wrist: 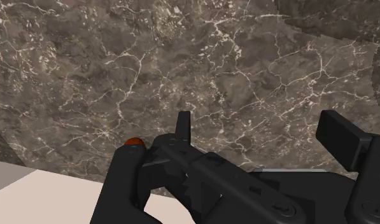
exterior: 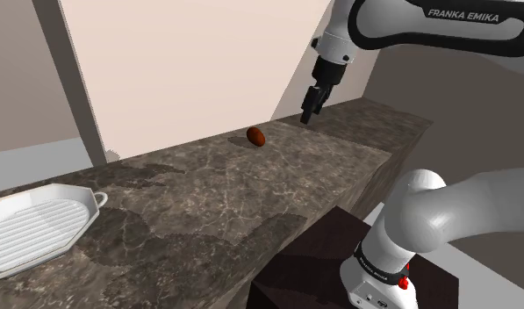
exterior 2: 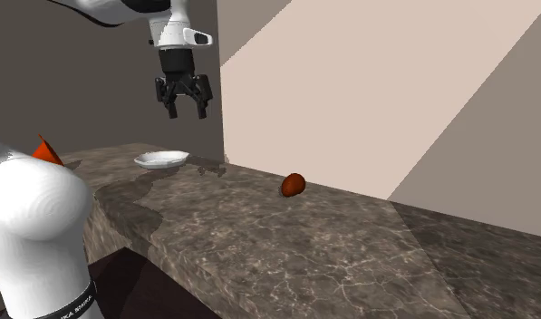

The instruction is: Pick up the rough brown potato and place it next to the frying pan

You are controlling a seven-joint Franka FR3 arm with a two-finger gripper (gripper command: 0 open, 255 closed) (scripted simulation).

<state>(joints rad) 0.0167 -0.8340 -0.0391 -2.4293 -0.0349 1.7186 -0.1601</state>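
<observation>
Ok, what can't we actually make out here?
Potato: wrist view, mostly hidden behind the hand.
White pan: shoulder view, cut off by the left edge.
Orange thing: second exterior view, mostly hidden behind the arm; unidentifiable.

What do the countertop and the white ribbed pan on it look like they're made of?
The countertop looks like polished stone, marble-like: dark brown with thin pale veins and a faint sheen. The pan is drawn plain matte white with a ribbed base and angular rim; no metal glint shows, so its material is left open, perhaps enamel or ceramic.
</observation>
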